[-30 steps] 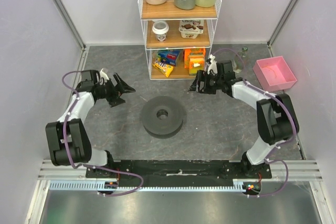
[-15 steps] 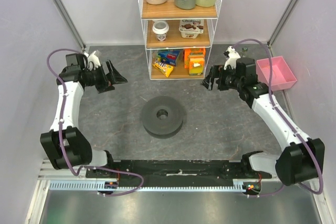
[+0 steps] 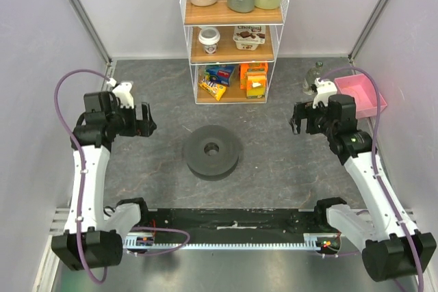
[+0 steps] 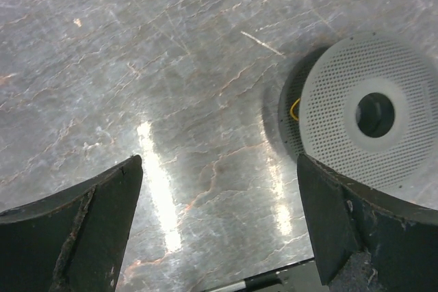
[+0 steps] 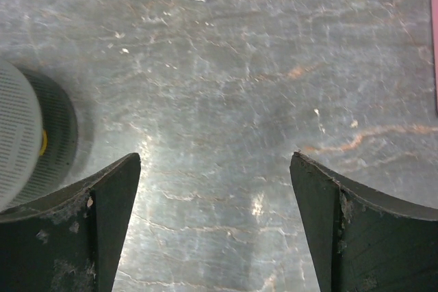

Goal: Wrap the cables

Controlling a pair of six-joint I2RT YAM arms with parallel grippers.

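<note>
I see the left gripper [image 4: 217, 162] and right gripper [image 5: 213, 156] both spread wide, holding nothing, above the grey table [image 3: 274, 162], with the yellow cable [image 4: 295, 109] showing only as a sliver between the flanges of the dark spool [image 3: 212, 151].

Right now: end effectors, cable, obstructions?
Left end effector open, empty. Right end effector open, empty. Yellow cable: only a sliver showing inside spool. Nothing between arms and spool.

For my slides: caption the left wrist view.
Open left gripper over the table; yellow cable peeks from the grey spool.
</note>
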